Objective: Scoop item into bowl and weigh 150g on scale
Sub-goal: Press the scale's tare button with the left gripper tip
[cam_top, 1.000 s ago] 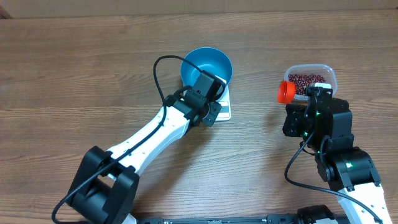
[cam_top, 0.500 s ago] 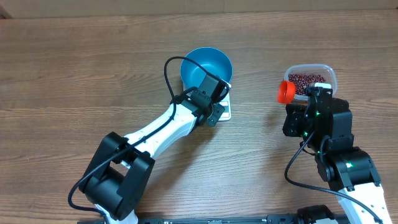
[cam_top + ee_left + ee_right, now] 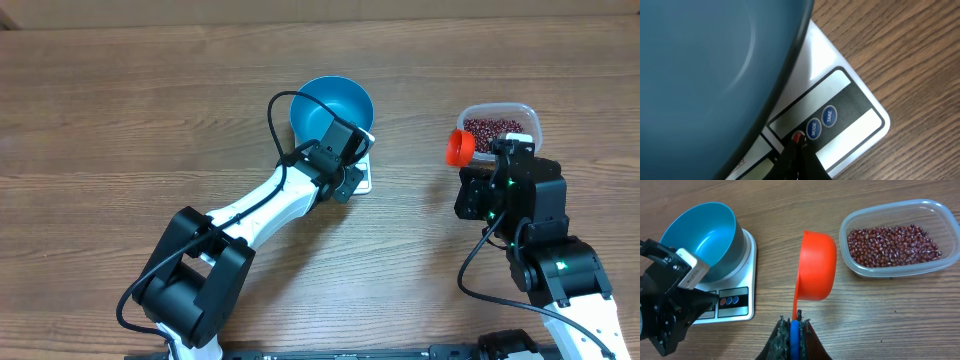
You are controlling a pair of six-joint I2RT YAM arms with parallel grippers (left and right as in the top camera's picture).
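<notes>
Orange plastic scoop, round and smooth, hangs tipped on its side, its thin handle pinched in my right gripper. At its 2 o'clock I see glossy red-brown beans heaped in a clear rounded tub. At 10 o'clock the deep blue bowl sits on the flat white scale. My left gripper, tips pressed together, meets the scale's small red button beside the MODE key, over the grained wooden table.
</notes>
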